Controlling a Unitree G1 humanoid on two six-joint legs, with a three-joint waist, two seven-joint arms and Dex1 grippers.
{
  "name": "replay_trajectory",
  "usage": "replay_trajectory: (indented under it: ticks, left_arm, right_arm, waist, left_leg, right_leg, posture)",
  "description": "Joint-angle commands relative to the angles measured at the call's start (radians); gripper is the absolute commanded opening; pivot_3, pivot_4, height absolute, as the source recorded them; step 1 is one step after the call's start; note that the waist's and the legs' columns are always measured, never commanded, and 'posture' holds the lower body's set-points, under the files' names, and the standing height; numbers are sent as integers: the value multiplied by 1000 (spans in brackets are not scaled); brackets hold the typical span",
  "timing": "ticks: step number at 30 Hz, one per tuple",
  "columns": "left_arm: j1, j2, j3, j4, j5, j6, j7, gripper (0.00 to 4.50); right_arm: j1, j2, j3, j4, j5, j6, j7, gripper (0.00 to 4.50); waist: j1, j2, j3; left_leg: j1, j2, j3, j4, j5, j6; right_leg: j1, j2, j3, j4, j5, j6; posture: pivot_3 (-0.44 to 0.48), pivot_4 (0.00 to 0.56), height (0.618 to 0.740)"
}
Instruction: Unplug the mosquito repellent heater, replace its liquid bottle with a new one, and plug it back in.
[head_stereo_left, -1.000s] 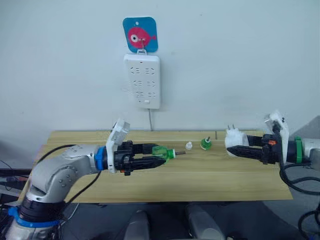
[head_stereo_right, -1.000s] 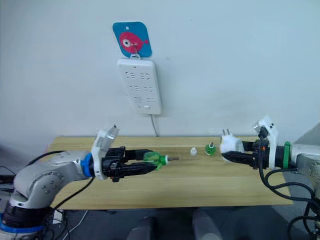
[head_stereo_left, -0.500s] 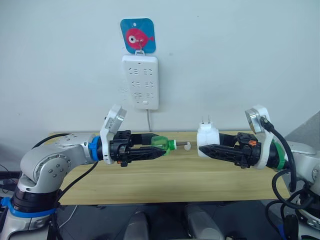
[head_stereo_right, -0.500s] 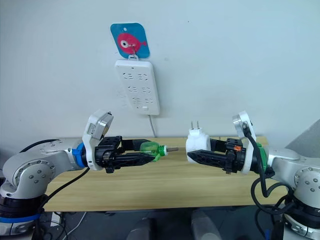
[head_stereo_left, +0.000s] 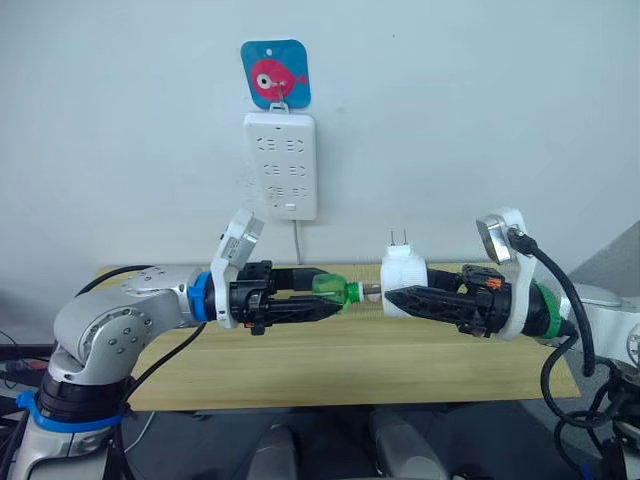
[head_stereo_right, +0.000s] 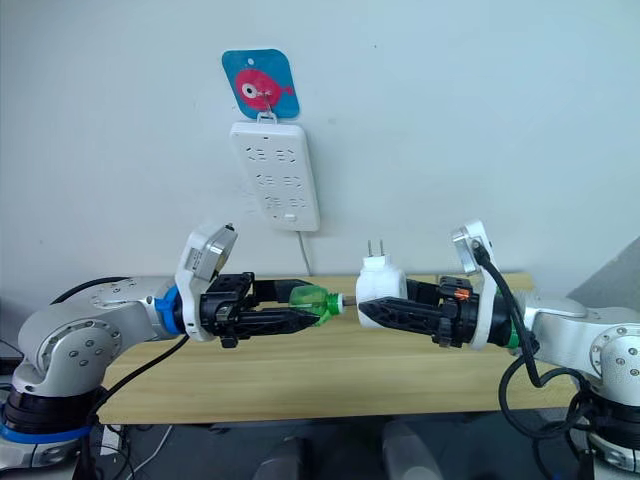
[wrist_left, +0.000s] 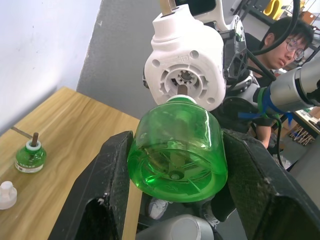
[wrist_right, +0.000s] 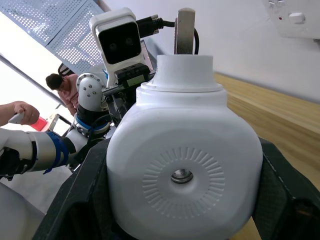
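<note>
Above the table (head_stereo_left: 330, 360), the left gripper (head_stereo_left: 322, 299) clamps the new green bottle (head_stereo_left: 332, 290) and the right gripper (head_stereo_left: 400, 296) clamps the unplugged heater (head_stereo_left: 403, 283) — wick at its socket — so threading in probably comes next.

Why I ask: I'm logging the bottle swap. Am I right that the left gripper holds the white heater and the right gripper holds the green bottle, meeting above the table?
Swapped. In the left eye view the left gripper holds the green bottle and the right gripper holds the white heater; they do meet above the table.
</note>
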Motion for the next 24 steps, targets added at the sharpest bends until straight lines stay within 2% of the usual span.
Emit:
replay_trajectory:
  ticks: [1, 13, 24]
  left_arm:
    - [-9, -3, -1, -19, 1, -23, -18, 2376]
    - [-18, -11, -16, 10, 20, -37, -66, 2376]
    - [-23, 8, 6, 36, -4, -18, -92, 2376]
  right_arm:
    - [3, -32, 15, -29, 57, -62, -9, 3001]
    - [18, -110, 85, -43, 121, -146, -11, 3001]
    - [47, -154, 91, -37, 144, -177, 1, 3001]
  waist:
    - [0, 0, -1]
    - [0, 0, -1]
    - [1, 0, -2]
  left_leg:
    - [0, 0, 0, 0, 0, 0]
    - [0, 0, 0, 0, 0, 0]
    - [0, 0, 0, 0, 0, 0]
  right_leg:
    - [0, 0, 0, 0, 0, 0]
    - [0, 0, 0, 0, 0, 0]
    - [0, 0, 0, 0, 0, 0]
  posture:
    - [-118, 84, 711]
    - [-122, 90, 711]
    - [-122, 90, 711]
